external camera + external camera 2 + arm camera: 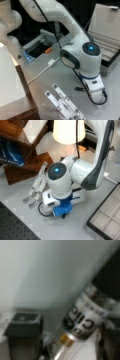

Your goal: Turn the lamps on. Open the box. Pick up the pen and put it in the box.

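Observation:
The gripper is down at the grey table, under the white hand in both front views. In the wrist view the pen lies slanted between the jaws, with a black barrel, a white lettered band and a silvery tip. The left finger stands a small gap away from it. In a front view a short dark end of the pen sticks out beside the hand. The box stands open at a front view's right, lid raised, pale inside showing. A lamp shade glows.
Flat white perforated strips lie close to the hand, and appear again in a front view. A wooden block is at a front view's left, a white cable runs across the table, and a black perforated board fills a corner.

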You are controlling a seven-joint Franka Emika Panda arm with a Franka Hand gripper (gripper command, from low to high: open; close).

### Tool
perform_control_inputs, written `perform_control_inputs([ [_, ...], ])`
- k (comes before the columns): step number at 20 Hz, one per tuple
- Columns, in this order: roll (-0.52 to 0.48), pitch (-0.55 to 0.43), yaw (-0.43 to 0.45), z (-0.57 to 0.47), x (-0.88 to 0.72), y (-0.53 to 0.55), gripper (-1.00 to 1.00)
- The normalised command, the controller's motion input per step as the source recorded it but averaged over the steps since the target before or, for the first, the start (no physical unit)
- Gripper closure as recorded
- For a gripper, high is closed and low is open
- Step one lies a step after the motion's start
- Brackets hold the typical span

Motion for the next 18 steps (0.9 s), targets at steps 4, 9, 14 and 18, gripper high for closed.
perform_control_inputs([
  [4, -0.066, -0.035, -0.041, -0.02, -0.07, 0.06, 1.00],
  [9, -0.072, -0.018, -0.050, 0.01, -0.08, 0.09, 1.00],
  [14, -0.075, 0.031, -0.076, 0.13, -0.09, 0.12, 1.00],
  [18, -0.063, 0.072, -0.088, 0.28, -0.10, 0.15, 1.00],
])
